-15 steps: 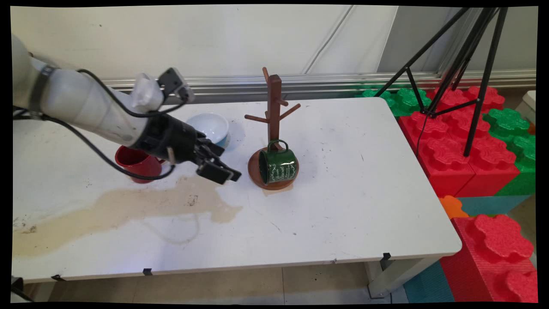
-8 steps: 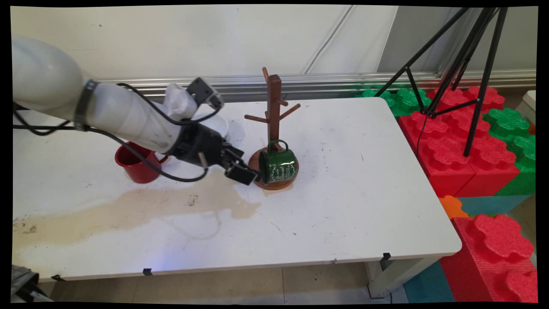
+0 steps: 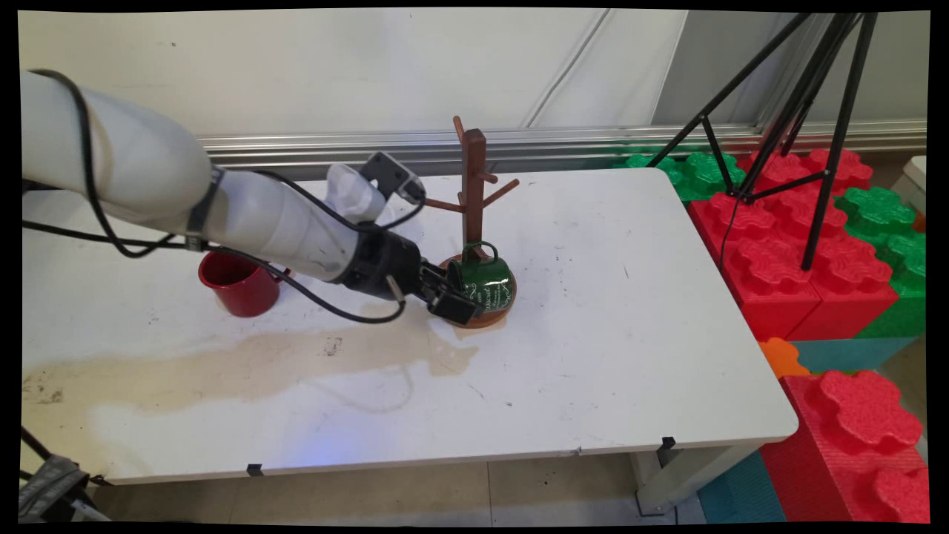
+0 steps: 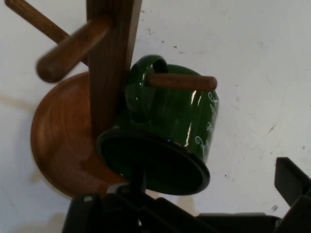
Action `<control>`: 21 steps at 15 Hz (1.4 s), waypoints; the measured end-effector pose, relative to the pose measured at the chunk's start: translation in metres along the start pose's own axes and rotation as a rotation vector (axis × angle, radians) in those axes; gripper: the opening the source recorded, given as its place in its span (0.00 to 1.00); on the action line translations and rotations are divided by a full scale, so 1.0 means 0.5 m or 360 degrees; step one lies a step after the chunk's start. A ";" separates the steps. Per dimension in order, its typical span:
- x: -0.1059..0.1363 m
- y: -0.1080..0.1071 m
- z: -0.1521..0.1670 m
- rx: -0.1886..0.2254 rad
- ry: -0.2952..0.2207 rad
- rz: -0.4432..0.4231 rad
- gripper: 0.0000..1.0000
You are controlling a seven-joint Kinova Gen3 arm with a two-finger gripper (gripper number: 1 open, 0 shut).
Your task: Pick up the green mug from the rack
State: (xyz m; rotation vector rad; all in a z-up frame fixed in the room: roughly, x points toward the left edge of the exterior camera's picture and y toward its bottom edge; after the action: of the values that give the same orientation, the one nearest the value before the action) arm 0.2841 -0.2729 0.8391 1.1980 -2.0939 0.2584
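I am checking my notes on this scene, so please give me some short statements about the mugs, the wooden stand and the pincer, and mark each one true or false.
1. The green mug lies on its side on the round base of the wooden mug stand. True.
2. The pincer is over the red mug. False: it is at the green mug's open mouth, and the red mug stands apart, further left on the table.
3. A brownish stain spreads across the table's left part. True.
4. The green mug hangs from a peg of the stand. False: it rests low on the base, its handle up by the post.
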 end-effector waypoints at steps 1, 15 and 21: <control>-0.002 0.003 0.008 0.0003 0.0004 -0.0010 1.00; -0.034 0.023 0.079 0.0013 0.0106 -0.0096 1.00; -0.040 0.026 0.094 -0.0005 0.0148 -0.0106 0.00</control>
State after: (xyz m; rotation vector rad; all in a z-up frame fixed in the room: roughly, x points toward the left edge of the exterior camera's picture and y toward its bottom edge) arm 0.2576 -0.2749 0.7937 1.2278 -1.9703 0.2748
